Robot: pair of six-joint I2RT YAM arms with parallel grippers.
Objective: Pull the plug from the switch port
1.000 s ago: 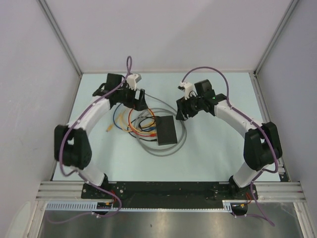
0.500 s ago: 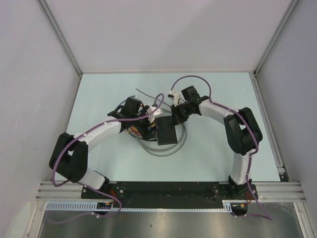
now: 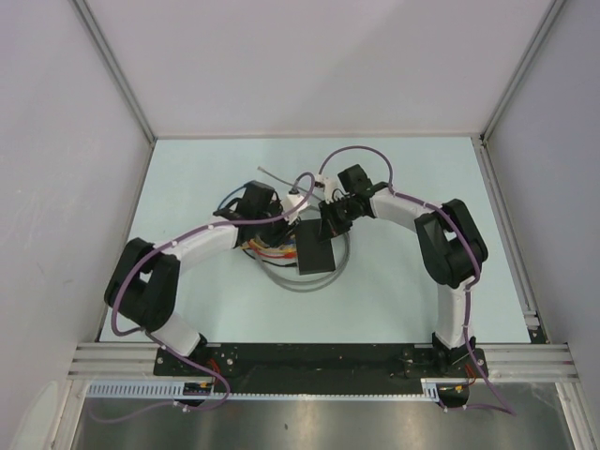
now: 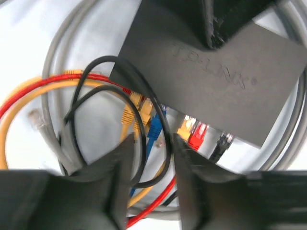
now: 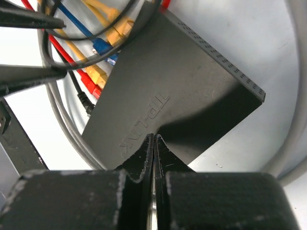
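Note:
The switch (image 3: 317, 251) is a flat black box lying among coiled cables. Its top shows in the left wrist view (image 4: 216, 72) and the right wrist view (image 5: 182, 81). Along its port side sit a yellow plug (image 4: 184, 127), a red plug (image 4: 197, 135) and a black plug (image 4: 223, 141). A blue plug (image 4: 154, 130) lies just ahead of my left gripper (image 4: 153, 140), whose jaws stand narrowly apart around a black cable loop and the blue and yellow cables. My right gripper (image 5: 153, 136) is shut, empty, with its tips resting on the switch's top (image 3: 324, 223).
A grey cable (image 3: 281, 281) rings the switch. Red and yellow cables (image 4: 29, 103) loop to the left of it, and a loose clear plug (image 4: 36, 120) lies on the table. White walls enclose the table on three sides.
Both arms came down to the switch. The right gripper shut and settled on the switch's top. The left gripper's jaws narrowed around the cables.

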